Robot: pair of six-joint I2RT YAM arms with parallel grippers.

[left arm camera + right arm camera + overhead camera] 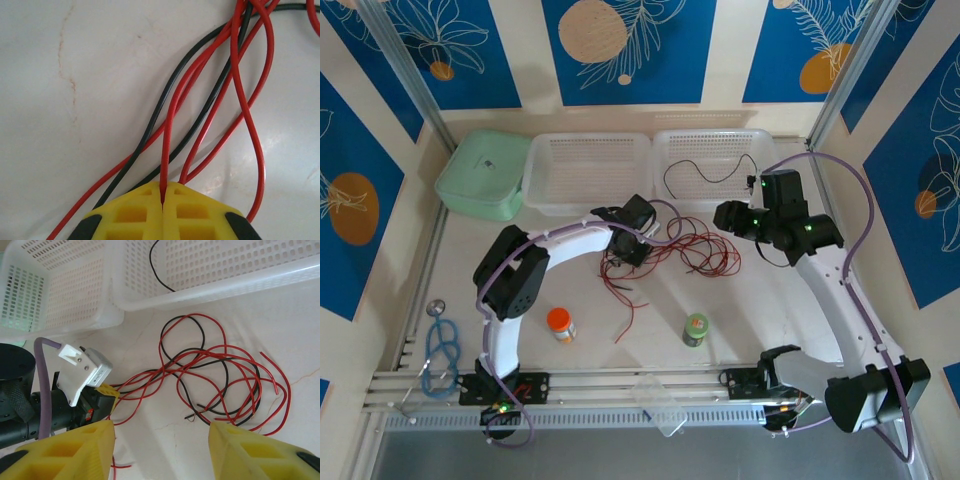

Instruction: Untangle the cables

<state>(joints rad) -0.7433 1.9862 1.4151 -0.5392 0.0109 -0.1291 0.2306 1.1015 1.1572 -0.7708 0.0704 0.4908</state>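
Observation:
A tangle of thin red and black cables [692, 252] lies on the white table in front of the baskets, and from the right wrist it spreads out in loops [220, 371]. My left gripper [636, 248] sits at the tangle's left end. Its yellow fingers are shut on one red cable [167, 130], which runs straight up out of the closed tips [163, 194]; other red and black strands pass beside and under them. My right gripper [726, 216] hovers over the tangle's right side, open [161, 432], with nothing between its fingers. A single black cable [705, 180] lies in the right basket.
Two white mesh baskets [582, 205] [715, 136] and a green lidded box [485, 175] stand along the back. An orange-capped bottle [560, 323] and a green bottle [696, 329] stand near the front. A blue stethoscope [442, 345] lies front left, and a clear plastic piece [660, 405] is on the rail.

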